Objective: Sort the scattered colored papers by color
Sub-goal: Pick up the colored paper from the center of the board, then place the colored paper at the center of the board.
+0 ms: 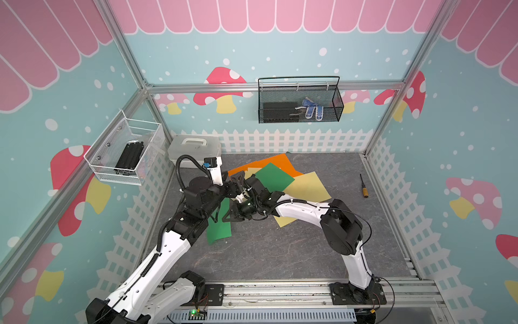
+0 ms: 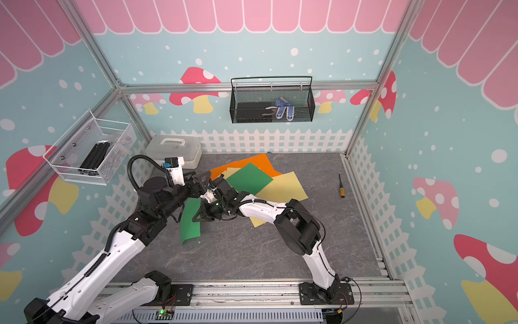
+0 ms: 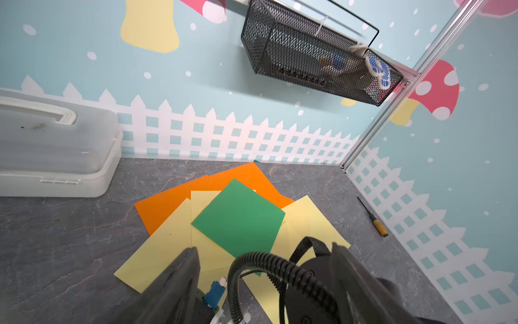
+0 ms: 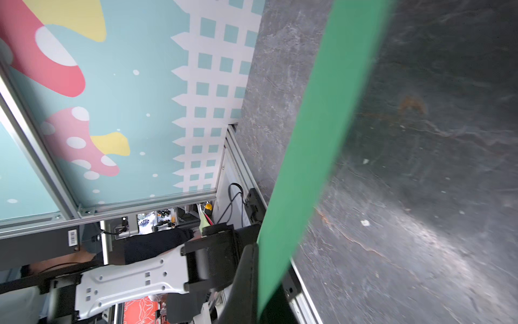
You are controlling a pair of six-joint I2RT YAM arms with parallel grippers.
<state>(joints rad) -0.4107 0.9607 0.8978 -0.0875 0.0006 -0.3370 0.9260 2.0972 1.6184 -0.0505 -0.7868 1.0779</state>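
Observation:
A loose pile of colored papers lies at the back middle of the grey table (image 1: 280, 252). A green sheet (image 1: 273, 176) (image 3: 238, 216) tops it, over orange sheets (image 1: 277, 162) (image 3: 168, 204) and pale yellow sheets (image 1: 308, 186) (image 3: 162, 252). My left gripper (image 1: 240, 181) (image 3: 263, 248) hangs open at the pile's left edge, nothing between its fingers. Just in front of it, my right gripper (image 1: 230, 214) (image 4: 260, 252) is shut on another green sheet (image 1: 220, 227) (image 2: 190, 221) (image 4: 316, 134). That sheet hangs down, its lower end curling onto the table.
A white lidded box (image 1: 193, 148) stands in the back left corner, close behind my left wrist. A screwdriver (image 1: 363, 186) lies near the right wall. A black mesh basket (image 1: 300, 101) hangs on the back wall and a white wire basket (image 1: 126, 151) on the left wall.

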